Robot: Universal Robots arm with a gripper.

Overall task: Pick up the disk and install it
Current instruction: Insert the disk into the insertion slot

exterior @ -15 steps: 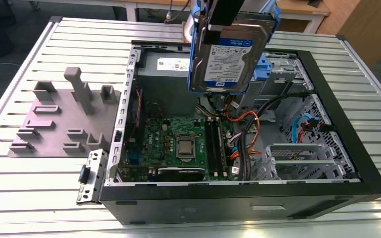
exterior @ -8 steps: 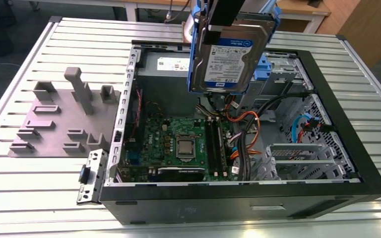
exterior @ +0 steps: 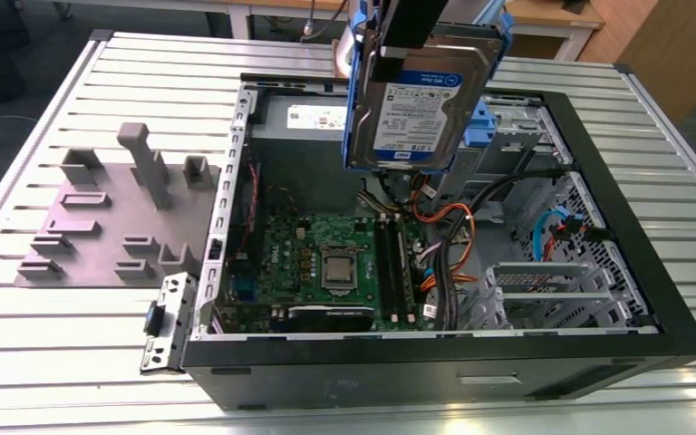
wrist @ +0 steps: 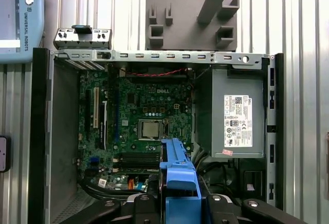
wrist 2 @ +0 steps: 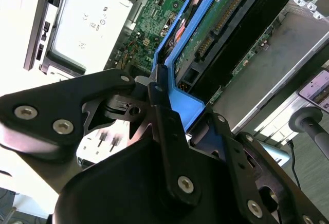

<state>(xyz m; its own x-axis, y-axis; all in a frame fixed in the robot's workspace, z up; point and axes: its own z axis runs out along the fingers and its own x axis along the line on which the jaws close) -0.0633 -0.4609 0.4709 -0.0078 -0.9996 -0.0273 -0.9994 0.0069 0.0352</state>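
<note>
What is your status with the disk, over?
End effector shut on silver-grey hard disk in blue plastic bracket. Disk held above open black computer case, not installed. Orange cables below it.

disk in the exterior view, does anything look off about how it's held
Nothing stands out. The disk hangs roughly upright in its blue bracket, clamped by the gripper, above the open computer case; no damage shows.

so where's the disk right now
In the exterior view the disk hangs upright at top centre, clamped in the gripper above the open case, between the power supply and the drive cage.
</note>
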